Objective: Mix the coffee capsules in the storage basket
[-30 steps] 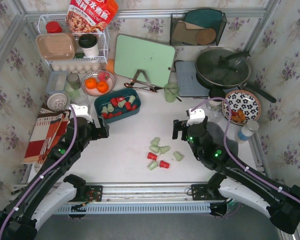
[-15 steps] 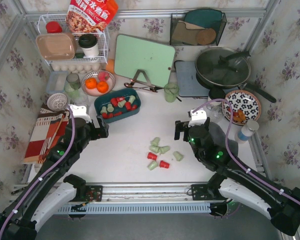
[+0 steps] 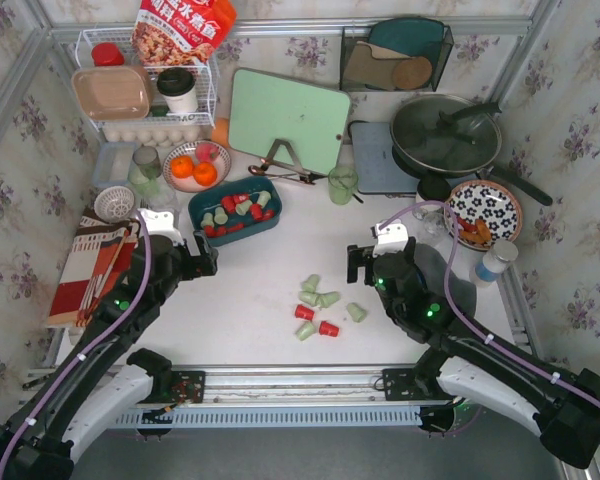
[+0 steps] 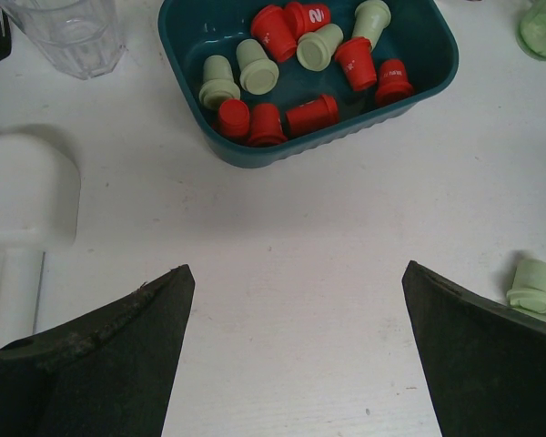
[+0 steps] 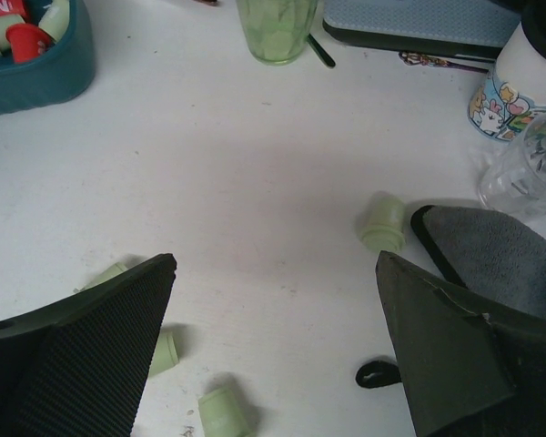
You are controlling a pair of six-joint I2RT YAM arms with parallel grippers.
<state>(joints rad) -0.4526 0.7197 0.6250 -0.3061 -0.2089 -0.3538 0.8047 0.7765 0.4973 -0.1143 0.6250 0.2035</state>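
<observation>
The storage basket [image 3: 194,207], a dark teal tray, sits left of centre and holds several red and mint green coffee capsules [image 3: 236,210]. From the left wrist the basket [image 4: 255,157] lies just ahead, with its capsules [image 4: 296,68] lying in all directions. My left gripper [image 3: 208,258] [image 4: 293,267] hovers open over bare table on the near side of it, holding nothing. Several loose capsules [image 3: 318,300] lie mid-table, most green and two red. My right gripper [image 3: 368,255] [image 5: 275,257] is open and empty just right of them. One green capsule [image 5: 382,221] lies beside its right finger.
A green glass [image 3: 342,184] and a cutting board [image 3: 285,120] stand behind the work area. An orange bowl [image 3: 195,165] and a clear tumbler [image 4: 68,36] flank the basket. A grey cloth [image 3: 440,275], patterned plate [image 3: 483,212] and pan [image 3: 445,133] are at right.
The right arm has shifted slightly toward the near side. The left arm, the basket and the capsules have not moved.
</observation>
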